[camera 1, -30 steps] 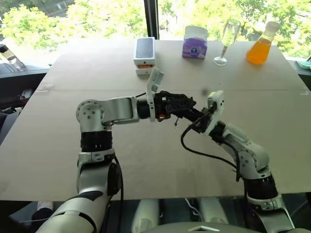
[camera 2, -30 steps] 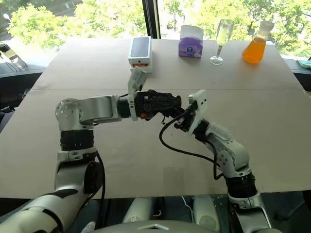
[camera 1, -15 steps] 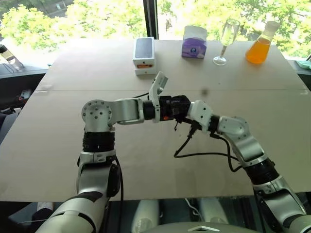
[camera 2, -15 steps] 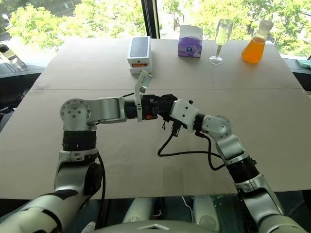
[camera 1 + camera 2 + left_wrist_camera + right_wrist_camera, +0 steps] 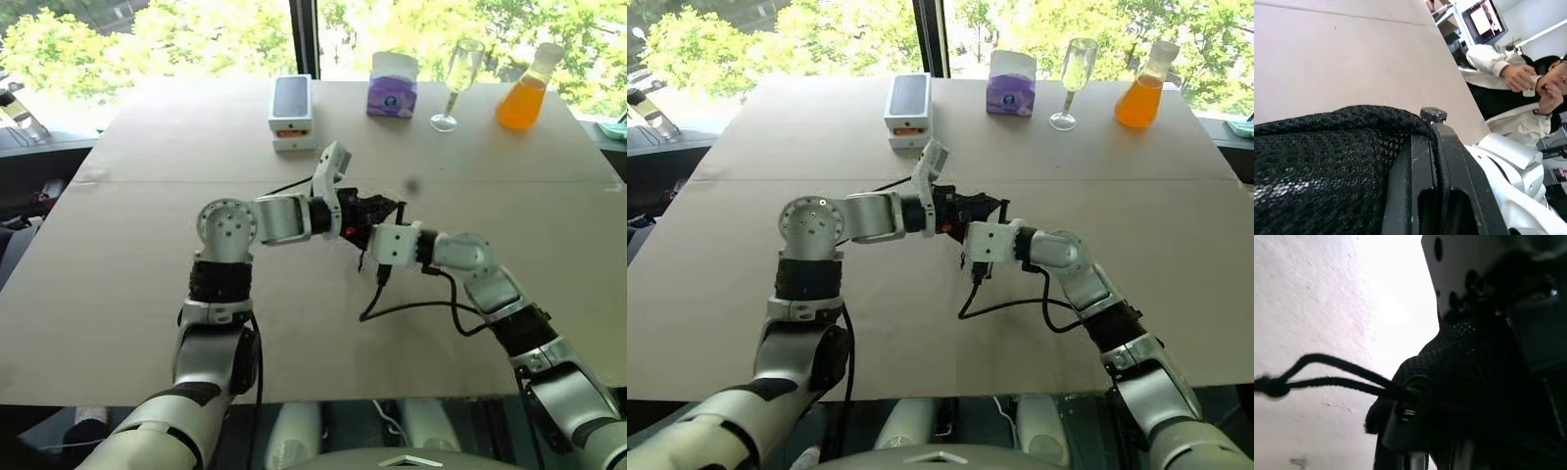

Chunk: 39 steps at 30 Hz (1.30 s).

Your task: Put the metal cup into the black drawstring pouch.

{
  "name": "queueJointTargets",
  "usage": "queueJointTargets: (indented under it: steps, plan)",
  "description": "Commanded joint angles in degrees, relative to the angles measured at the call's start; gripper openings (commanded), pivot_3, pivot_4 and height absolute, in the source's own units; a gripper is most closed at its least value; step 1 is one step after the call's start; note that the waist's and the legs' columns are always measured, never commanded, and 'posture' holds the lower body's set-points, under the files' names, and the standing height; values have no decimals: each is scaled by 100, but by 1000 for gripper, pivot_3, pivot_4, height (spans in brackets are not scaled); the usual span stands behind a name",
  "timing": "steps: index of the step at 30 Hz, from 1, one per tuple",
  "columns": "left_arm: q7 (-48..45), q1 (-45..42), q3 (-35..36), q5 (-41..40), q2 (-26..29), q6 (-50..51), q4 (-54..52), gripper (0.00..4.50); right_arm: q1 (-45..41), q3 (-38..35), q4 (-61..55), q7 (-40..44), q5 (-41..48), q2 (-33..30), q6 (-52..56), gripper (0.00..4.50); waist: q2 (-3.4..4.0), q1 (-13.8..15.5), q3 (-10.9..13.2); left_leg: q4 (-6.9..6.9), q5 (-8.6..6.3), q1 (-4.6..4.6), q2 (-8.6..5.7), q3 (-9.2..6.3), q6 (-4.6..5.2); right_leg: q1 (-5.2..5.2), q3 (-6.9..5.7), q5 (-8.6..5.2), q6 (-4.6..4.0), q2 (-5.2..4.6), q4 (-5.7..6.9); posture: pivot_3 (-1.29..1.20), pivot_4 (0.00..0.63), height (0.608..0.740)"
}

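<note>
Progress is sitting near its middle, as we are reading it. Over the wide beige tabletop (image 5: 147,294) both arms are meeting near the centre, and the small soft black drawstring pouch (image 5: 377,208) is hanging between them, lifted off the surface.

The left gripper (image 5: 972,211) is pinching the mesh fabric of the pouch, its black fingers (image 5: 1420,191) pressed together on a fold. The right gripper (image 5: 970,227) is also clamped shut on the pouch at its mouth, just where the thin dark drawstring cord (image 5: 1327,369) is running out and ending in a knot.

We are not able to tell whether the small shiny metal cup is already inside, since the fabric is hiding whatever the pouch is carrying. If it is inside, we are judging that closing the mouth and setting the pouch down are what is left. If not, the whole insertion is ahead of us.

Room for moving is generous. The near and middle stretches of the tabletop are lying bare apart from the black cable (image 5: 411,308) looping under the right arm (a snag risk if that wrist is swinging low).

Along the far edge, well apart from the grippers, these are standing:
- the white box with a phone picture (image 5: 291,110)
- the purple tissue box (image 5: 394,86)
- the flask of orange liquid (image 5: 523,98)
- the tall clear stemmed flute (image 5: 458,78)

Beyond the table's side a person in a white shirt (image 5: 1528,88) is sitting.
</note>
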Motion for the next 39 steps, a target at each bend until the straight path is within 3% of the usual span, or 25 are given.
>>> queueJointTargets:
  steps: [1,3,9,15,19,23,28,32,33,35,37,38,39]
  plan:
    - [-343,-279,-315,225,-446,-342,-351,0,-204,487,-238,-88,-172,456,-563,10,0,2,0,-1,0,0,1,0,0,0,0,0,0,0,-1,0,150,737]
    - [-386,-222,-272,224,-527,-198,-534,0,-168,499,-179,-170,-248,489,-595,10,1,0,1,-3,0,-1,5,-1,-1,0,-1,0,0,0,-2,0,150,737]
    - [-788,245,-428,-1,-385,154,-1555,0,281,147,-207,36,802,1044,608,10,3,-12,3,-8,1,1,13,-3,-3,0,-2,0,-1,-1,-3,0,150,737]
    - [-808,449,-39,-102,-449,122,-1726,0,526,-571,-683,180,2760,1914,2761,10,3,14,3,-1,4,0,13,-17,-7,7,-11,1,-2,-2,1,0,150,737]
    - [-812,810,201,-69,-296,40,-1890,0,765,-843,-1006,-41,3243,2055,3463,10,4,17,2,-2,3,-1,7,-29,-5,14,-20,1,-3,-7,-2,0,150,737]
    - [-694,1064,312,-132,-285,39,-2083,0,804,-972,-1051,-337,3138,2054,3617,10,5,6,4,-6,3,-4,8,-32,-5,10,-18,1,-4,-5,-2,0,150,737]
    - [-526,1144,470,-120,-450,-121,-2024,0,770,-370,-689,-531,1968,1715,2698,10,4,10,3,-5,3,-2,4,-30,-5,10,-19,1,-3,-5,-1,0,150,737]
    - [-622,1188,168,496,-284,-260,-1829,0,604,87,-177,-583,1066,1311,2174,10,4,2,3,-5,3,0,0,-28,-5,11,-18,0,-3,-4,-1,0,150,737]
    - [-648,1208,122,606,-239,-263,-1776,0,583,40,-116,-558,1087,1284,2180,563,4,1,3,-5,3,0,0,-29,-5,10,-19,0,-3,-2,0,0,150,737]
    - [-699,1262,54,826,-166,-344,-1686,0,534,3,-30,-591,978,1195,2042,982,4,5,3,-5,3,-1,1,-29,-5,10,-19,0,-3,-1,-1,0,150,737]
    - [-772,1330,4,1042,-113,-464,-1584,0,460,-37,16,-751,753,1078,1830,1817,4,2,3,-5,3,-2,2,-29,-5,10,-18,0,-3,-1,-1,0,150,737]
    - [-800,1357,10,1115,-123,-518,-1518,0,430,-90,-25,-815,701,1031,1818,2502,4,2,3,-5,3,-2,2,-28,-5,10,-18,0,-3,-2,-2,0,150,737]
    - [-828,1372,18,1164,-138,-558,-1466,0,415,-133,-78,-829,692,999,1850,2825,4,2,3,-5,3,-1,2,-27,-5,10,-18,1,-3,-2,-2,0,150,737]
